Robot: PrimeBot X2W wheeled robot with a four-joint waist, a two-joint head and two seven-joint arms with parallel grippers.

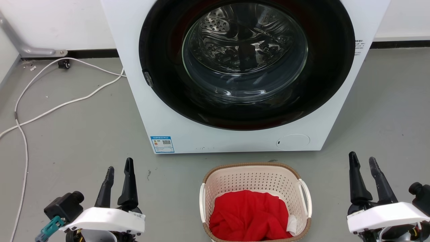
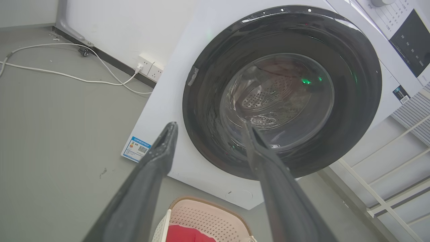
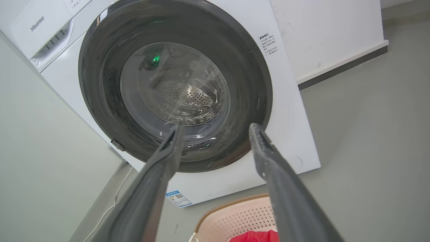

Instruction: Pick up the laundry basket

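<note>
The laundry basket [image 1: 255, 178] is cream perforated plastic with a brown woven-look rim and white side handles. It stands on the grey floor just in front of the washing machine, with a red cloth [image 1: 248, 215] inside. Its far rim also shows low in the left wrist view [image 2: 208, 215] and in the right wrist view [image 3: 235, 215]. My left gripper [image 1: 119, 167] hangs open to the basket's left, well apart from it. My right gripper [image 1: 363, 161] is open to the basket's right, also apart. Nothing sits between either pair of fingers.
A white front-loading washing machine [image 1: 168, 111] with a round dark glass door [image 1: 245, 60] stands right behind the basket. White cables [image 1: 67, 101] trail over the floor at the left. A white rack [image 2: 396, 161] stands beside the machine.
</note>
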